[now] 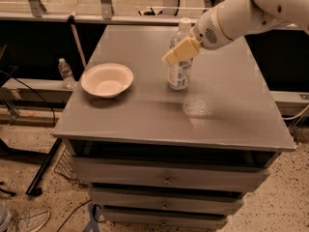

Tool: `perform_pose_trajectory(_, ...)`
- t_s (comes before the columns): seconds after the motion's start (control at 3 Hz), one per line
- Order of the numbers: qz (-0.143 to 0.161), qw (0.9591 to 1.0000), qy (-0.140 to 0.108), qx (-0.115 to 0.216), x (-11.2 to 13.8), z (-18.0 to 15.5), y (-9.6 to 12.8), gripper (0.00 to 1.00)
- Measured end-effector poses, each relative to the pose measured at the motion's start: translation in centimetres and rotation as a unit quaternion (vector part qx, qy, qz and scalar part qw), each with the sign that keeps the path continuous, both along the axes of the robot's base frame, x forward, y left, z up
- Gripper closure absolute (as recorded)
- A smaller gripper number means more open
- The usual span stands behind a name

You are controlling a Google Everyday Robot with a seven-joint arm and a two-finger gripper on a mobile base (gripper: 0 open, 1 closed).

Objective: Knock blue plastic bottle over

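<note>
The blue plastic bottle (179, 71) stands upright near the middle of the grey cabinet top (227, 110). It is clear, with a white cap and a blue-and-white label. My gripper (177, 52) comes in from the upper right on a white arm. Its yellowish fingers (184, 48) lie across the bottle's upper part, in front of it, just below the cap. The bottle's neck is partly hidden behind them.
A white bowl (106, 79) sits on the left part of the cabinet top. A much smaller clear bottle (65, 73) stands on a lower ledge off the left edge. Drawers are below the front edge. Cables and metal legs lie on the floor at the left.
</note>
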State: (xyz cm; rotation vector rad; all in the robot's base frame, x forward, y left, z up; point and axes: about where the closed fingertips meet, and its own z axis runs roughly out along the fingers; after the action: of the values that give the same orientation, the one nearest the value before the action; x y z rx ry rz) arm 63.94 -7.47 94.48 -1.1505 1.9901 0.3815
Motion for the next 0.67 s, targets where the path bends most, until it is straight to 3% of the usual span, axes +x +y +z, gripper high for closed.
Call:
perform_pose_trajectory(0.33,0.002,1.0,-0.001,0.004,0.3,-0.2,0.2,0.49)
perform_pose_trajectory(0.67,0.0,0.9997,-0.003,-0.022,-0.2,0.1,-1.5,0.8)
